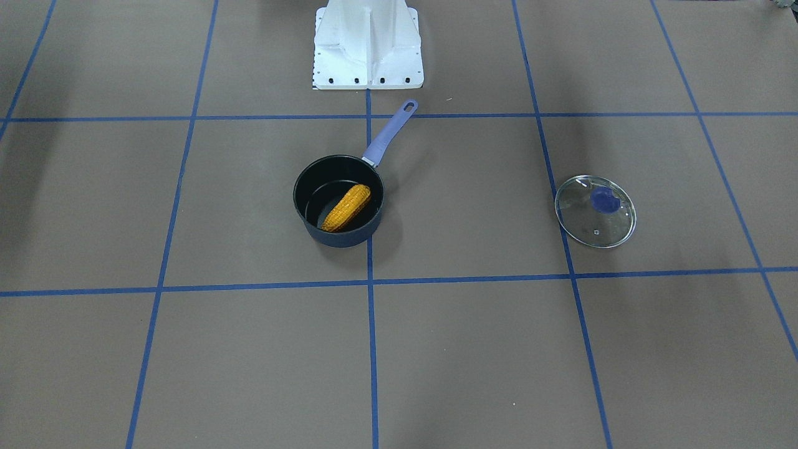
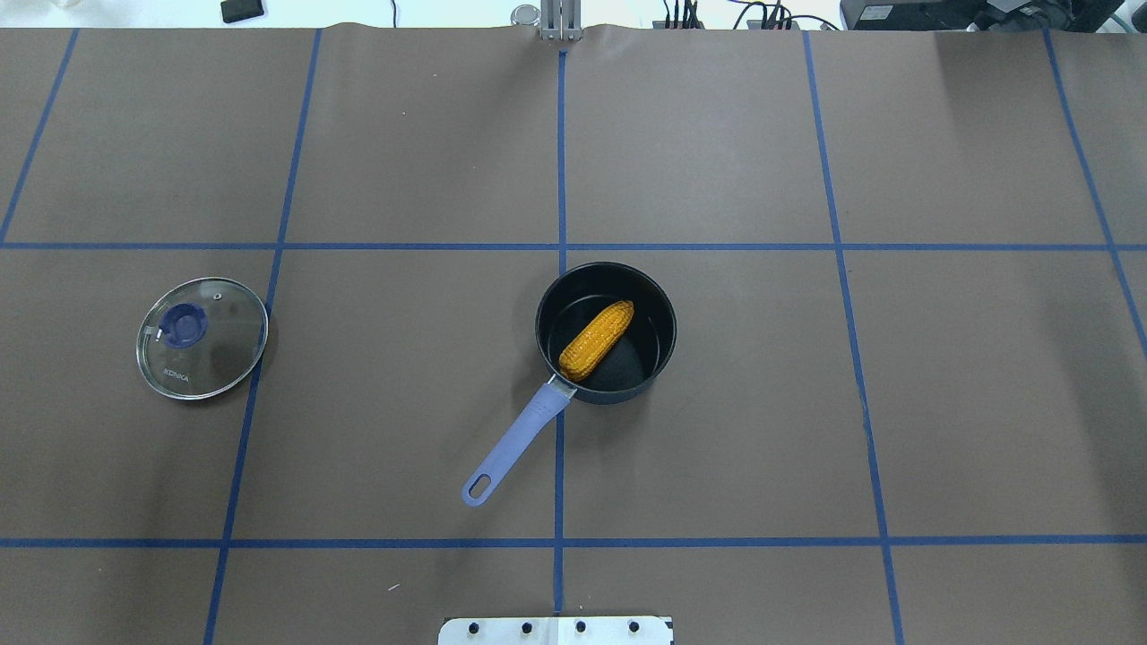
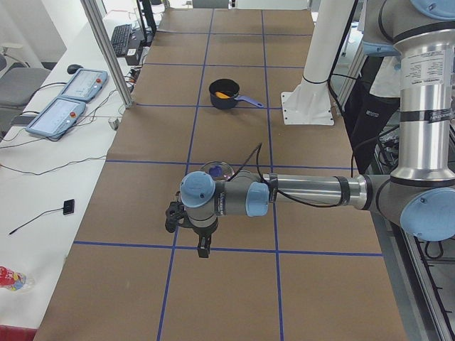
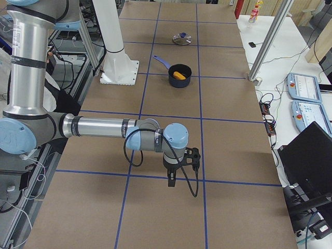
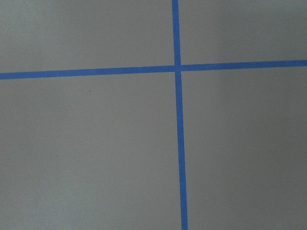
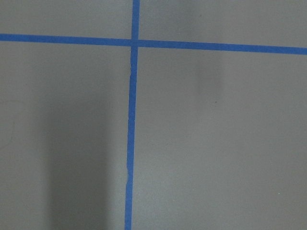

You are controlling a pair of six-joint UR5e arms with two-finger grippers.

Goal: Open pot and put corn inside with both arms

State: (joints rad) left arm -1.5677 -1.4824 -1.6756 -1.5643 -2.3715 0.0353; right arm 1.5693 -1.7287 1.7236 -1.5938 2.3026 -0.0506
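Observation:
The dark navy pot [image 1: 349, 238] stands open near the table's middle, its lavender handle [image 1: 389, 133] pointing toward the robot's base. The yellow-orange corn [image 1: 346, 207] lies inside it, also in the overhead view [image 2: 597, 339]. The glass lid [image 2: 202, 337] with a blue knob lies flat on the table, far to the robot's left. The left gripper [image 3: 202, 247] hangs over the table well away from the lid, and shows only in the exterior left view. The right gripper [image 4: 171, 181] hangs over bare table far from the pot [image 4: 179, 80]. I cannot tell whether either is open or shut.
The white mounting base [image 1: 368, 47] stands just behind the pot's handle. Blue tape lines grid the brown table. Both wrist views show only tape crossings on bare table. Control pendants [image 3: 71, 99] and cables lie off the table's far edge.

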